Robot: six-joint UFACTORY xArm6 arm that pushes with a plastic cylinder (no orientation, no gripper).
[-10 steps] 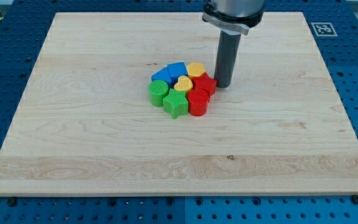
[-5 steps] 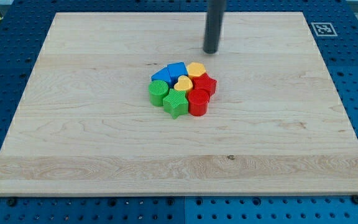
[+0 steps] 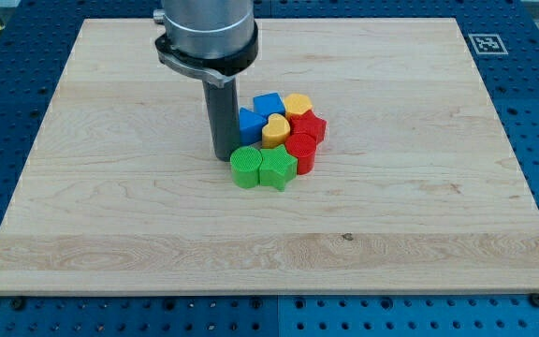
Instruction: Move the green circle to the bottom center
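Observation:
The green circle (image 3: 246, 166) lies near the board's middle, at the lower left of a tight cluster of blocks. My tip (image 3: 223, 155) stands just above and to the left of it, touching or nearly touching its upper left edge. A green star (image 3: 277, 168) sits against the circle's right side. The rod hides part of a blue block (image 3: 250, 124) behind it.
The cluster also holds a blue cube (image 3: 268, 103), a yellow heart (image 3: 275, 129), a yellow block (image 3: 298, 104), a red block (image 3: 309, 125) and a red cylinder (image 3: 300, 153). The wooden board (image 3: 110, 234) lies on a blue perforated table, with a marker tag (image 3: 487, 43) at its top right corner.
My tip went from the cluster's right side up and over to its left side. The green circle and green star have shifted down and right, and the left blue block has moved right.

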